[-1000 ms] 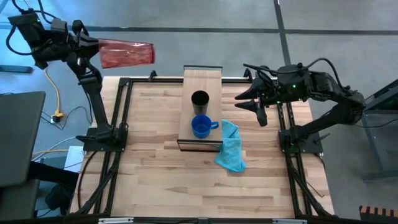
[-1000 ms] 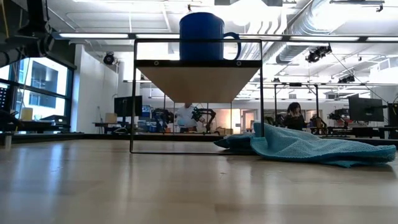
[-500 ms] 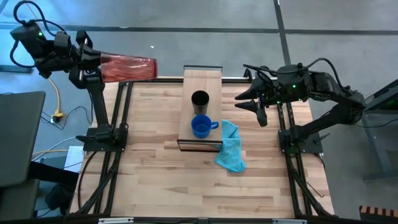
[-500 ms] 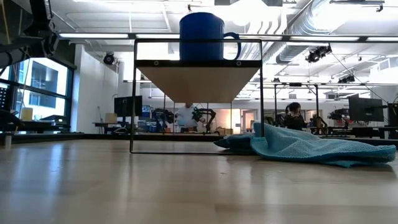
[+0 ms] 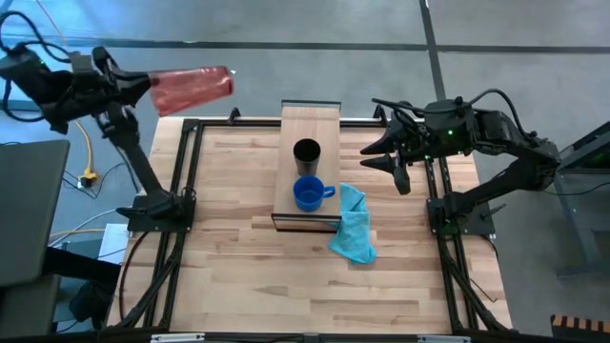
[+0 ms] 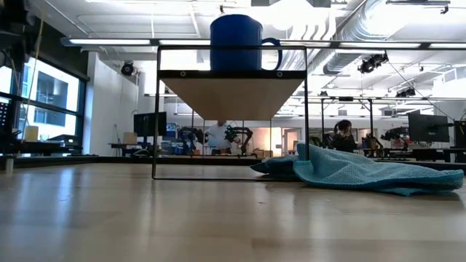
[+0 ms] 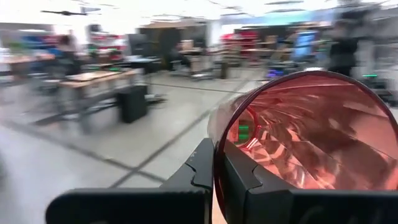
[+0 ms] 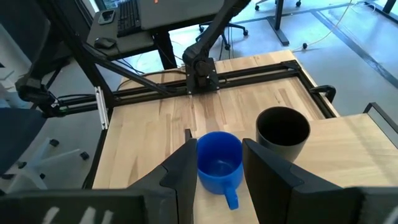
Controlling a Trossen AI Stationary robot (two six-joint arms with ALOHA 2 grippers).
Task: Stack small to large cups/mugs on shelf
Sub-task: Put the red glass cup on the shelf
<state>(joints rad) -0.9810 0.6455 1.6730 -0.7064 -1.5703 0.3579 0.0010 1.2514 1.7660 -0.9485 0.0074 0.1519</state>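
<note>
Left gripper [image 5: 143, 84] pinching the red-orange tumbler's [image 5: 191, 88] rim, holding it sideways beyond the table's far-left corner, well apart from the shelf [image 5: 310, 119], right gripper [image 5: 386, 157] hanging spread beside the shelf, touching nothing, blue mug [image 5: 307, 193] and black cup [image 5: 306, 152] sitting on the shelf, low view showing only the mug, light-blue cloth [image 5: 355, 227] lying against the shelf's front corner.

Right wrist view: right gripper [image 8: 217, 163] open, fingers [image 8: 184, 163] flanking the blue mug [image 8: 219, 162] in frame. Mug upright on the shelf [image 8: 348, 149], handle toward the camera. Black cup [image 8: 283, 132] upright just beside the mug, apart. Beyond the mug: slatted tabletop [image 8: 149, 127], left arm's base [image 8: 200, 68].
</note>
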